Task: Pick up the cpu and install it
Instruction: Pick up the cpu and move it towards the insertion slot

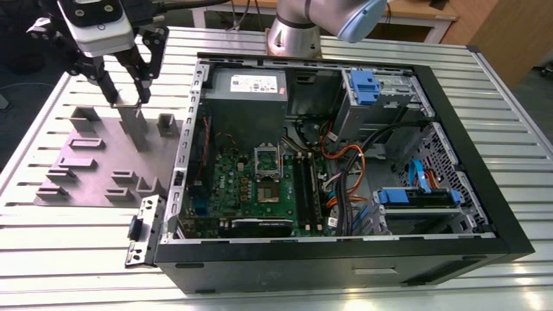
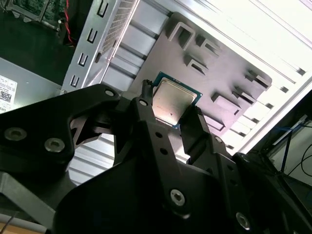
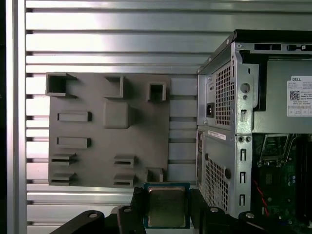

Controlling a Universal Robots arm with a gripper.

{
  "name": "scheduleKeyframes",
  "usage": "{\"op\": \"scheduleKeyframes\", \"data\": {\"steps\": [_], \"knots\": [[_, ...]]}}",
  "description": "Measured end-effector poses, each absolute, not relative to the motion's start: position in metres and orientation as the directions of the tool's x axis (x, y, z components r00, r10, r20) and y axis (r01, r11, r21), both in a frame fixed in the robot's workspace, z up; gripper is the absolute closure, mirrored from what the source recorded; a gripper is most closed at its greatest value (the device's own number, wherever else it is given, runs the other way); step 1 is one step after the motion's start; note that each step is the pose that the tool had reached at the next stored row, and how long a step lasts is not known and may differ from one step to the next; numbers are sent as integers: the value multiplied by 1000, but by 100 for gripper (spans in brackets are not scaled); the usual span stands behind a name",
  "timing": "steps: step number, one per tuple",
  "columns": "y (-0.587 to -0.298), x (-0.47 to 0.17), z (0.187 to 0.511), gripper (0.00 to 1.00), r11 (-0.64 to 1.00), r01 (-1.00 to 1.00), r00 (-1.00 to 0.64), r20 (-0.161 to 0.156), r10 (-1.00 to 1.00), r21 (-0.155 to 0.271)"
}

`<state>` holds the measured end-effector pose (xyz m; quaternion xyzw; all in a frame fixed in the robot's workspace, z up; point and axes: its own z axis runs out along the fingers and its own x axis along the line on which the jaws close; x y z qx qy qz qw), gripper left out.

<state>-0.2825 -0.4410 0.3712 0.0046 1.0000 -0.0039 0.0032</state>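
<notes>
The claw (image 1: 128, 100) was clamped on the cpu (image 2: 171, 100) by opposite edges, presumably keeping its faces untouched, and held it above the grey fixture (image 3: 136, 136) on the desk (image 1: 69, 259), beside the open case (image 1: 346, 249).

Here's the bench (image 1: 78, 253), a ribbed silver aluminium top with slots running across it. On the exterior view's left lies a flat grey fixture plate (image 1: 95, 184) studded with raised blocks and pockets. Just beside it, towards the exterior view's right, sits the open black computer case (image 1: 346, 262), side panel off. The arm's base (image 1: 292, 40) rises from the bench behind the case
</notes>
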Motion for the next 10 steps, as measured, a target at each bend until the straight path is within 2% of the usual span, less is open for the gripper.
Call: {"op": "scheduleKeyframes", "data": {"steps": [10], "knots": [[-441, -267, 371, 53, 1000, 12, -1000, -7, 12, -8]]}}
